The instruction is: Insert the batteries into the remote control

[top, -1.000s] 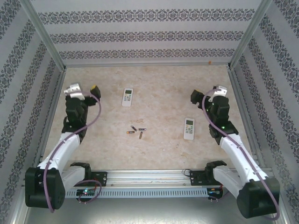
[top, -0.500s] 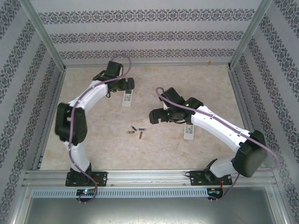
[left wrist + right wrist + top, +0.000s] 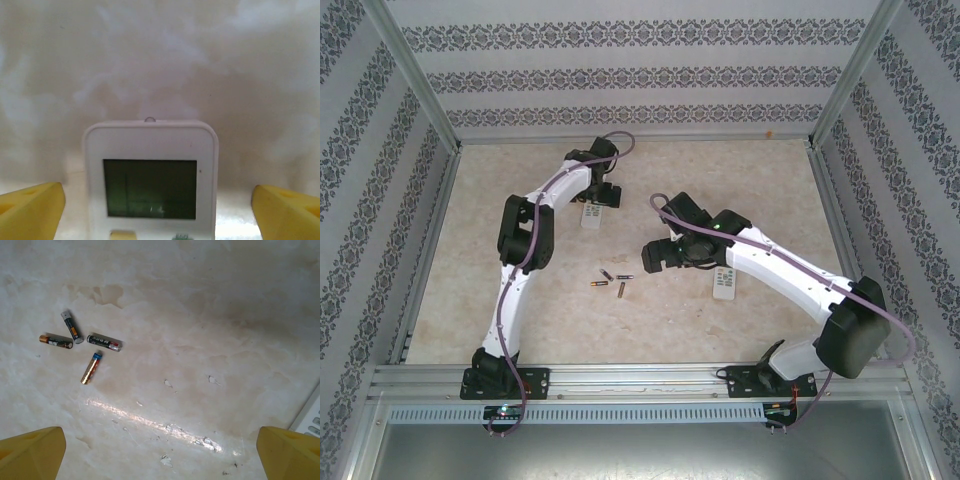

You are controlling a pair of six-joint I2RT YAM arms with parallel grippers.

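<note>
Bench (image 3: 528,332): pale marbled top, glossy, so low friction is expected under anything pushed. Remotes: two are counted, both white and lying face up. The far remote (image 3: 150,180) is framed by the left hand (image 3: 160,205), fingers apart, one on each side of its display end, with no contact made out. The near remote (image 3: 724,285) is partly covered by the right arm. Both are judged light, rigid and smooth-shelled. Hold is best taken across the long edges at mid-body. The battery door is presumed to be on the underside, so a flip is likely needed. The right hand (image 3: 160,455) is spread wide over bare bench and nothing is held. Batteries (image 3: 91,368): four are counted, loosely clustered mid-bench between the two remotes, three dark-bodied and close together, one gold-orange just beside them, none touching a remote. They are judged light, stiff, slick and prone to rolling. Each is best pinched across the barrel at mid-length, fingers square to its axis and low to the bench.
</note>
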